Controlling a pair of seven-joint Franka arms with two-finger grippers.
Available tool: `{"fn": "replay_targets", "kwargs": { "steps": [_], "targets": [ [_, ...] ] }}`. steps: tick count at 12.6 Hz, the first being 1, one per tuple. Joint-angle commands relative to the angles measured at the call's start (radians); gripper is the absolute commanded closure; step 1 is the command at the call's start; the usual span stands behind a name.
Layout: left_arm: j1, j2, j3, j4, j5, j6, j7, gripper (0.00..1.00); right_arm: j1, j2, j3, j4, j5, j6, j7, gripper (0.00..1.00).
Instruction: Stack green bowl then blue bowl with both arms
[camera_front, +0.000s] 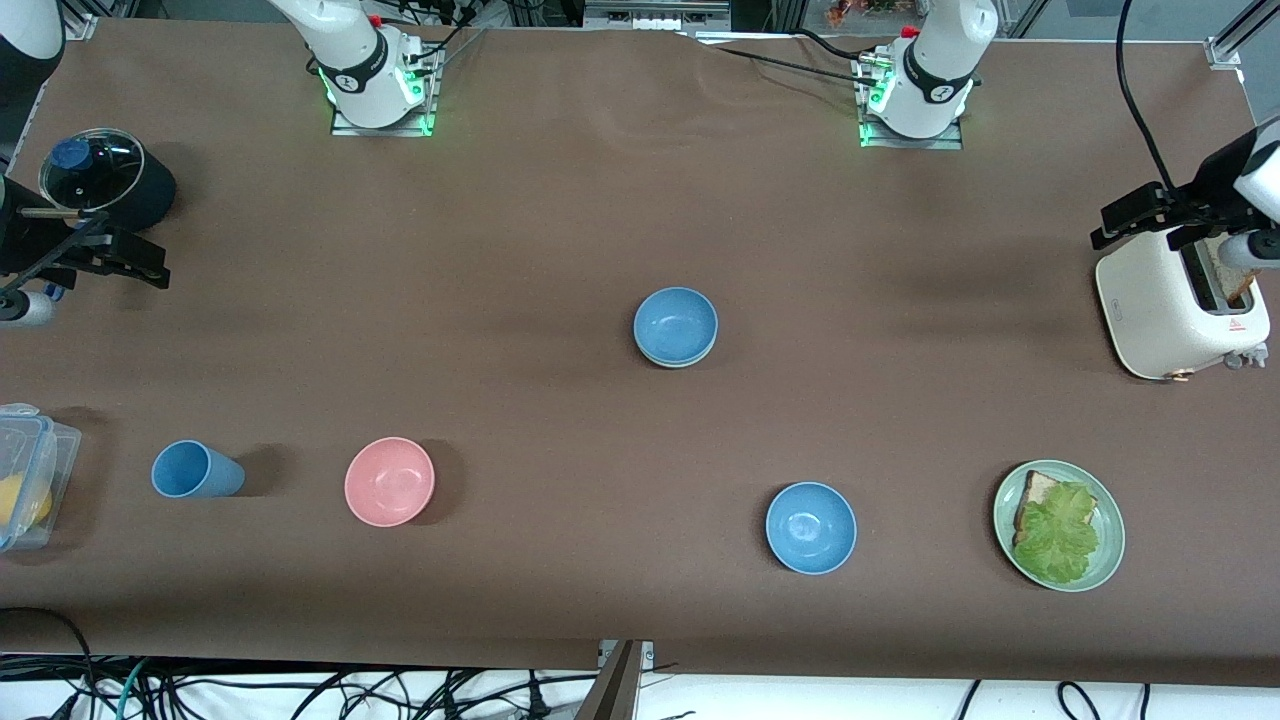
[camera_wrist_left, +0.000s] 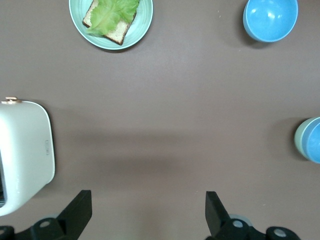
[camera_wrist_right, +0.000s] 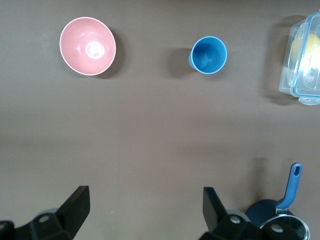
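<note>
A blue bowl sits nested in the green bowl at mid-table; only the green bowl's pale rim shows under it. This stack shows at the edge of the left wrist view. A second blue bowl stands alone nearer the front camera and also shows in the left wrist view. My left gripper is open and empty, up beside the toaster. My right gripper is open and empty, up by the pot at the right arm's end.
A white toaster and a green plate with bread and lettuce stand at the left arm's end. A pink bowl, a blue cup, a clear container and a lidded pot stand toward the right arm's end.
</note>
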Motion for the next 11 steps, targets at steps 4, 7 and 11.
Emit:
{"fn": "replay_targets", "kwargs": {
  "steps": [4,7,11],
  "targets": [
    [-0.016,0.016,-0.070,0.024,0.071,-0.026,0.000,0.00,0.001,0.004,0.000,0.012,-0.006,0.000,-0.005,0.00],
    [-0.014,0.021,-0.071,0.041,0.071,-0.031,0.005,0.00,-0.001,0.002,0.000,0.012,-0.006,0.000,-0.006,0.00],
    [-0.016,0.029,-0.073,0.052,0.067,-0.028,0.009,0.00,-0.001,0.002,0.000,0.012,-0.007,0.000,-0.005,0.00]
  ]
}}
